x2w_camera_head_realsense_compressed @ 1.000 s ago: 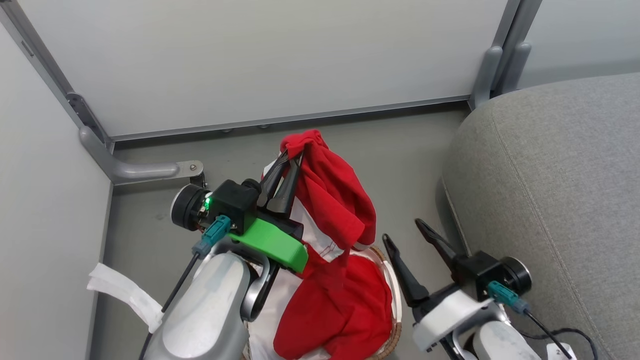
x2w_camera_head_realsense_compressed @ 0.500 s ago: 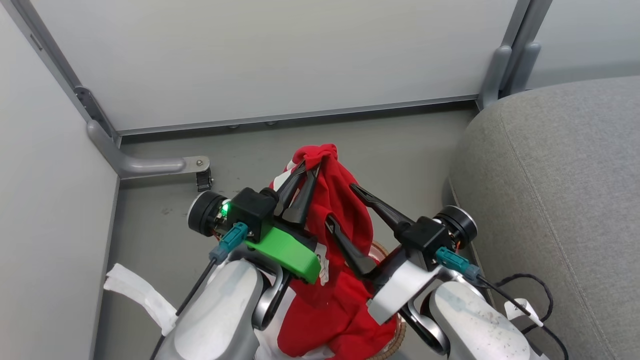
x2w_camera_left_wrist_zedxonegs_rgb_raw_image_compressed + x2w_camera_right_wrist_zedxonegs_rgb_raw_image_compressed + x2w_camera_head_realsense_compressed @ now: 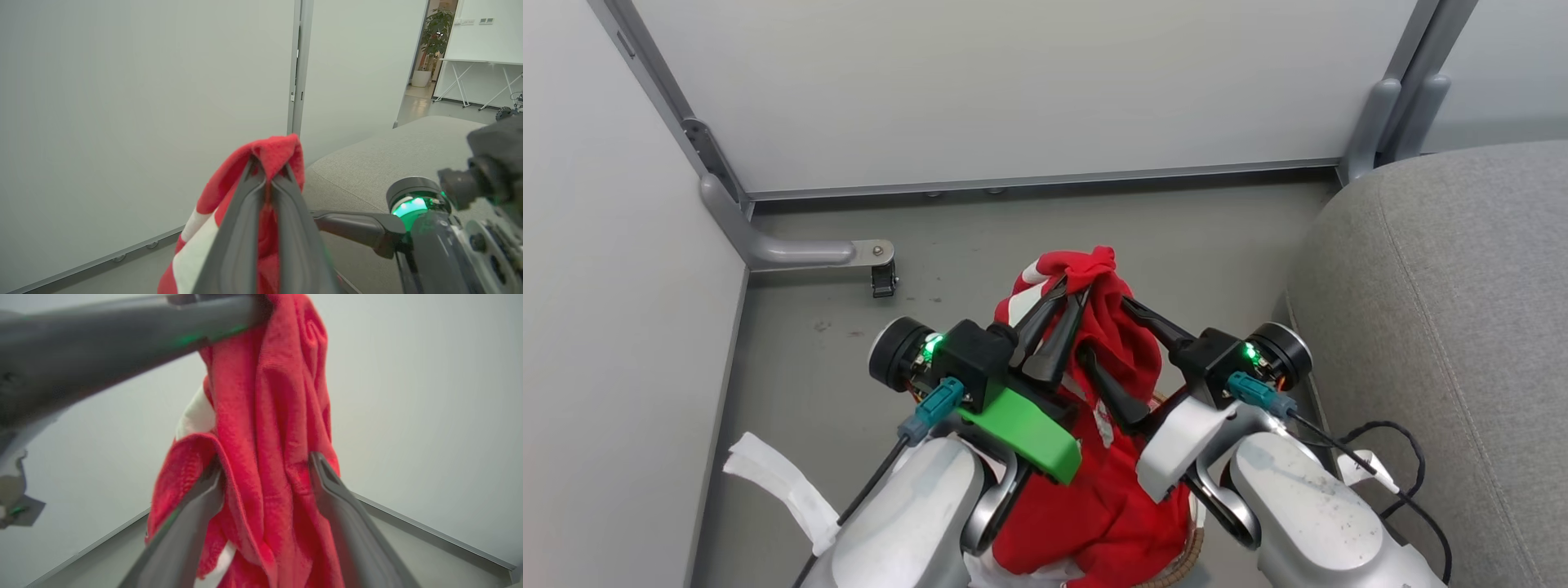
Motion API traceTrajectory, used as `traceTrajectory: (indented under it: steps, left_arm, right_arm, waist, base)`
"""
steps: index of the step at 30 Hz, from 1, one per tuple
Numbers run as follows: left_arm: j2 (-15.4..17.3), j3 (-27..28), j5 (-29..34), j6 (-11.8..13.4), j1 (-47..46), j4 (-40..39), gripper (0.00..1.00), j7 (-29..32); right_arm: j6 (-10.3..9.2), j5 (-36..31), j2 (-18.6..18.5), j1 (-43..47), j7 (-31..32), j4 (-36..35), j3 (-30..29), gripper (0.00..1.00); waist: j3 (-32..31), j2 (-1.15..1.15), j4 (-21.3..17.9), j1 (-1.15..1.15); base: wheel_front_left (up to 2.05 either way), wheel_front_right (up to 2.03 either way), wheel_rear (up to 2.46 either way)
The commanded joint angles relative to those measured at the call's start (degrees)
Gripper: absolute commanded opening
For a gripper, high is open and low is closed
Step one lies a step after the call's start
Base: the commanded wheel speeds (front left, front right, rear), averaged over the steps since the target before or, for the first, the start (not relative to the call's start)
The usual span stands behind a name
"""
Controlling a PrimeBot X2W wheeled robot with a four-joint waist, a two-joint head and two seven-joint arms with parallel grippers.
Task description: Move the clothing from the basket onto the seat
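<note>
Head view: left end effector point(image 3: 1072, 287) is clamped on the top of the hanging clothing point(image 3: 1094, 506); right end effector point(image 3: 1104, 327) has its fingers apart, straddling the fabric just below.

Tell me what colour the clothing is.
The clothing is bright red with white panels, clearest in the left wrist view.

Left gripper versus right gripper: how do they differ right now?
The left gripper is shut on the top fold of the clothing; the right gripper is open, fingers straddling the hanging fabric lower down. The left gripper carries a green mount; the right gripper's is white. Both are at the same garment.
</note>
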Motion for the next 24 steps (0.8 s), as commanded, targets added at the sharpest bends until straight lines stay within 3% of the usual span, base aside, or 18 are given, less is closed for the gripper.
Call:
traceTrajectory:
  steps: [1, 2, 3, 4, 14, 15, 16, 17, 18, 24]
  left_arm:
    - [0.04, -0.4, -0.65, 0.28, -1.14, -0.44, 0.0, -0.05]
    - [0.04, -0.72, -0.76, 0.34, -1.25, -0.54, 0.0, -0.05]
    - [0.04, -0.97, -0.87, 0.46, -1.3, -0.6, 0.0, -0.05]
    - [0.04, -1.26, -1.01, 0.59, -1.4, -0.55, 0.0, -0.04]
    - [0.04, 1.43, 1.06, 1.65, -0.89, 1.03, 0.02, -0.05]
    - [0.06, 2.09, 1.45, 1.65, -0.6, 1.21, 0.15, -0.06]
    - [0.05, 2.7, 1.98, 1.57, -0.21, 1.46, 0.35, -0.06]
    - [0.06, 3.09, 2.18, 1.39, 0.08, 1.66, 0.89, -0.06]
    - [0.05, 3.48, 2.25, 1.08, 0.3, 2.12, 1.0, -0.06]
    - [0.06, 4.37, 3.51, 0.27, 0.93, 2.46, 1.0, -0.04]
  right_arm:
    - [-0.08, 1.09, -0.23, -0.91, -0.27, 0.98, 0.07, 0.89]
    - [-0.08, 1.48, -0.23, -1.18, -0.27, 1.58, 0.13, 0.47]
    - [-0.07, 1.63, -0.23, -1.41, -0.27, 1.95, 0.33, 0.13]
    - [-0.07, 2.17, -0.23, -1.58, -0.27, 2.28, 0.53, 0.0]
    - [-0.08, 4.62, -0.27, 1.16, -0.27, 1.61, 0.63, 0.0]
    - [-0.08, 4.57, -0.27, 1.5, -0.25, 1.54, 0.74, 0.0]
    - [-0.08, 4.75, -0.32, 2.04, -0.19, 1.3, 0.31, 0.0]
    - [-0.08, 4.85, -0.37, 2.46, -0.19, 1.05, -0.12, 0.0]
    - [-0.08, 4.86, -0.38, 2.8, -0.19, 0.6, -0.68, 0.0]
    - [-0.07, 4.74, -0.16, 5.25, -0.22, -2.53, -4.37, 0.0]
  waist:
    - [0.02, 0.0, 0.29, 0.0]
    - [0.01, 0.0, 0.43, 0.0]
    - [0.01, 0.0, 0.51, 0.0]
    - [0.05, 0.0, 0.59, 0.0]
    - [0.43, 0.0, -2.08, 0.0]
    - [0.55, 0.0, -2.8, 0.0]
    - [0.65, 0.0, -3.68, 0.0]
    - [0.81, 0.0, -4.43, 0.0]
    - [1.08, 0.0, -5.43, 0.0]
    - [2.24, 0.0, -11.77, 0.0]
  base:
    - [0.0, 0.0, 0.0]
    - [0.0, 0.0, 0.0]
    - [0.0, 0.0, 0.0]
    - [0.0, 0.0, 0.0]
    - [0.0, 0.0, 0.0]
    - [0.0, 0.0, 0.0]
    - [0.0, 0.0, 0.0]
    - [0.0, 0.0, 0.0]
    - [0.0, 0.0, 0.0]
    - [0.0, 0.0, 0.0]
